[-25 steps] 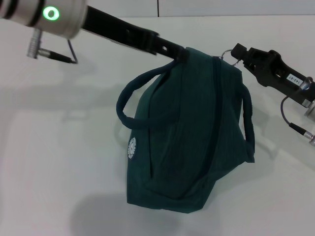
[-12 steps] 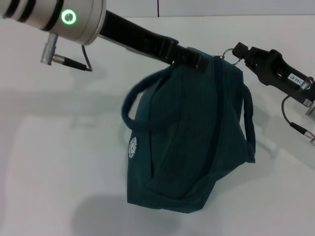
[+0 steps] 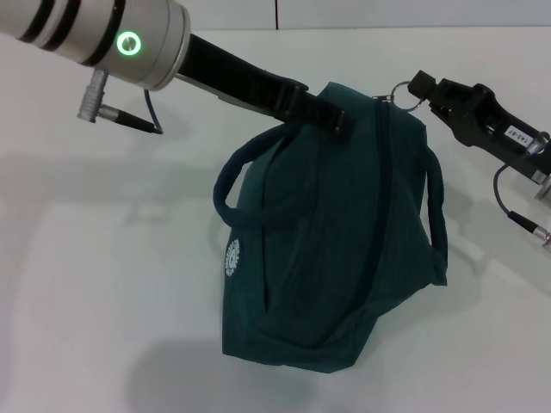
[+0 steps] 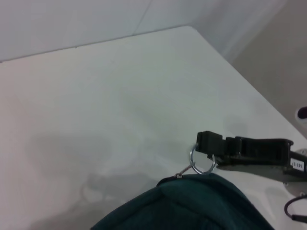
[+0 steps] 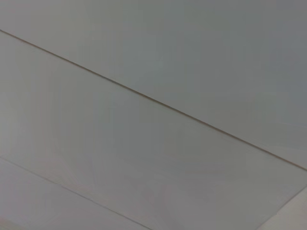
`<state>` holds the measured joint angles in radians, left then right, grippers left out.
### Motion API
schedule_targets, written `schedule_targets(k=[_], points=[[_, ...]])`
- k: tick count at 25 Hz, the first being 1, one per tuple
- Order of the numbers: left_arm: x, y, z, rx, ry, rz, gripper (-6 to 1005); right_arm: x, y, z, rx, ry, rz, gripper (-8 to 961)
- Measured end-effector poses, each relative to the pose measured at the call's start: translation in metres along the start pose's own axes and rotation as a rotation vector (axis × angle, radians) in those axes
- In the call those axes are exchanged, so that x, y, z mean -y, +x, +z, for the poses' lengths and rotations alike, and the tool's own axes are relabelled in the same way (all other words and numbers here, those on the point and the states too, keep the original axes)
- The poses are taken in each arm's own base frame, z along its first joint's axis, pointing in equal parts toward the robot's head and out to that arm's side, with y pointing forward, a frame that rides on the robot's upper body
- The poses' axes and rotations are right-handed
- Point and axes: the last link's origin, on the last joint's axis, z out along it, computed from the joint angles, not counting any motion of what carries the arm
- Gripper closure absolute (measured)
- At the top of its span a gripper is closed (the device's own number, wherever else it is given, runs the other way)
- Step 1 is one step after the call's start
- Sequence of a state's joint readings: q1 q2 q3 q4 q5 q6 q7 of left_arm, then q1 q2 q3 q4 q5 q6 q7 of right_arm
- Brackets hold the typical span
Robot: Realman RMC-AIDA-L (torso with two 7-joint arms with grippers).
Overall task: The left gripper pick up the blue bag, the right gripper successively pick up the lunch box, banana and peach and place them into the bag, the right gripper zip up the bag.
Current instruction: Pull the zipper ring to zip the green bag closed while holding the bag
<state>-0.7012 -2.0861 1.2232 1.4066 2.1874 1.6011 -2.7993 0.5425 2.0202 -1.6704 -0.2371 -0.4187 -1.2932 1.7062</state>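
The blue bag [image 3: 344, 241] stands on the white table [image 3: 103, 258], and its zipper [image 3: 379, 198] runs closed along the top. My left gripper [image 3: 331, 116] lies against the bag's upper left corner, above the near handle [image 3: 225, 185]. My right gripper [image 3: 419, 86] is at the bag's top right corner, shut on the metal zipper pull ring [image 3: 400, 92]. The left wrist view shows the bag's top [image 4: 192, 206], the ring [image 4: 202, 162] and the right gripper [image 4: 206, 146] pinching it. The lunch box, banana and peach are out of view.
Bare white tabletop lies to the left of and in front of the bag. The table's far edge meets a pale wall [image 3: 275, 13]. The table's right edge shows in the left wrist view [image 4: 249, 86]. The right wrist view shows only a plain pale surface with a seam [image 5: 153, 103].
My left arm has swung to the right, and its gripper has slid from the bag's top left corner a little down over the bag. The right gripper and the bag have stayed in place.
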Motion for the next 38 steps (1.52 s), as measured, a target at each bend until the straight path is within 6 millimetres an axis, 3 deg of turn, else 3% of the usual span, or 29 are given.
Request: schedule_targets(k=[12,17,23,29,38], points=[[-0.003,-0.009,0.013,0.075,0.028,0.095,175,-0.001,0.001,-0.002,0.001,-0.009,0.004,857],[-0.001,-0.010,0.013,0.082,0.038,0.171,387,-0.001,0.004,-0.006,0.002,-0.014,0.012,854],[0.004,-0.008,0.008,0.067,0.063,0.205,559,0.000,0.006,-0.010,0.005,-0.015,0.019,851],[0.008,-0.008,0.001,0.040,0.060,0.209,655,-0.001,0.006,-0.012,0.009,-0.023,0.024,847],[-0.007,-0.017,-0.001,0.013,-0.069,0.340,745,0.001,0.003,-0.018,0.044,-0.020,0.038,842]])
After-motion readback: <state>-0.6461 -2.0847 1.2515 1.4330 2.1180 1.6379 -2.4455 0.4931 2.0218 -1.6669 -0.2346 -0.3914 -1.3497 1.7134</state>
